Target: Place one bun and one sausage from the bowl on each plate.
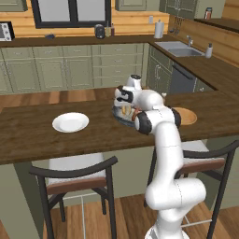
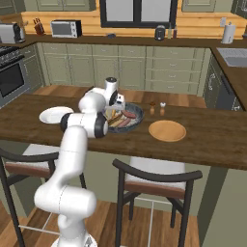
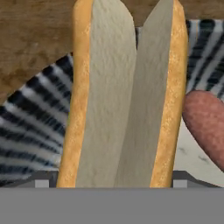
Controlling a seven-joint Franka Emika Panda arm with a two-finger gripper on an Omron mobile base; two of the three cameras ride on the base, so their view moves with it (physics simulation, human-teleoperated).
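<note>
My gripper [image 3: 111,181] is down inside the dark striped bowl [image 3: 30,127], its jaws wide apart astride a golden bun [image 3: 122,100] split along its pale middle. A small gap shows beside the left fingertip [image 3: 41,182]; the right one sits close against the crust. A red-brown sausage [image 3: 205,122] lies just right of the bun. From the base, the hand [image 2: 117,107] hangs over the bowl [image 2: 140,115], where sausages [image 2: 126,122] lie. The white plate [image 1: 70,122] is to the bowl's left and the orange-tan plate [image 2: 167,130] to its right; both are bare.
Two small shakers [image 2: 157,108] stand behind the orange-tan plate on the wooden counter [image 1: 28,135]. Two dark-framed stools [image 1: 74,175] [image 2: 157,176] stand against the counter's near edge. The arm's elbow [image 1: 156,121] hides part of the bowl [image 1: 115,115].
</note>
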